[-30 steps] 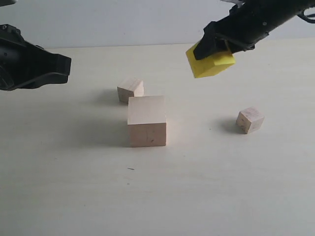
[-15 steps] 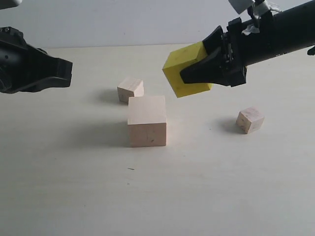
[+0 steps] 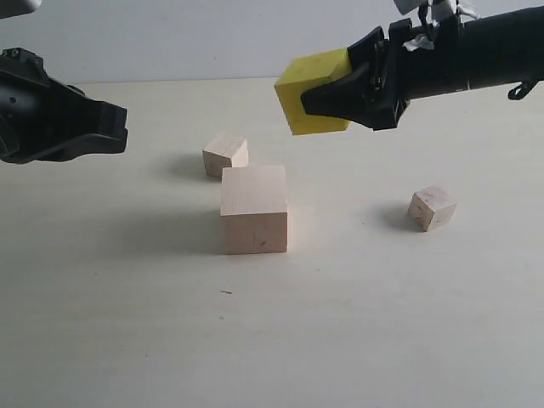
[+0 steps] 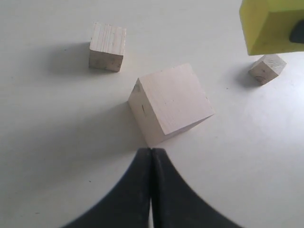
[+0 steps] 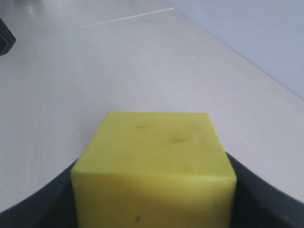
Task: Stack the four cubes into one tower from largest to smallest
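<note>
Exterior view: right gripper (image 3: 321, 98), pinching the yellow cube (image 3: 304, 78), has carried it leftward; it hangs above the table's (image 3: 127, 323) middle, up-right of the large pale cube (image 3: 253, 208), nearly ready to lower. Left gripper (image 3: 115, 127) stays pressed shut.

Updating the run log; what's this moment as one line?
right jaws: gripping bright yellow cube, airborne | left jaws: shut, empty | large pale wood cube: top bare | small pale wood cubes: unstacked

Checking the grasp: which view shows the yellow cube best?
Exterior view: nearly the whole yellow cube shows, held in the right tool. The right wrist view shows two faces close up; the left wrist view crops it at the frame edge.
</note>
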Available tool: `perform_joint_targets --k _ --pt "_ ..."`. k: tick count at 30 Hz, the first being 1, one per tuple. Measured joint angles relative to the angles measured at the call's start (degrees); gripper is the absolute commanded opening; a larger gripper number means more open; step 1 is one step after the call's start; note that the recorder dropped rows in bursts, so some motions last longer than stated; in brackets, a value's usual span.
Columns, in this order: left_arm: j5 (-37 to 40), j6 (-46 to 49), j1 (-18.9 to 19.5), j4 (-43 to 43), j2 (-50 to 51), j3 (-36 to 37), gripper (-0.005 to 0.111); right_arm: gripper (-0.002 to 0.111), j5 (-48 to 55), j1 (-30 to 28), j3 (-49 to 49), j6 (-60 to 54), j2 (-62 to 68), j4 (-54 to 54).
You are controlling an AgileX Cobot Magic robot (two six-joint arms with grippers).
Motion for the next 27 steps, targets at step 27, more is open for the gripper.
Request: perform_joint_targets --k 27 --pt "2.9 0.3 0.0 -0.3 0.0 0.0 0.000 0.000 9.7 6.0 -11.3 -2.9 17.9 -4.6"
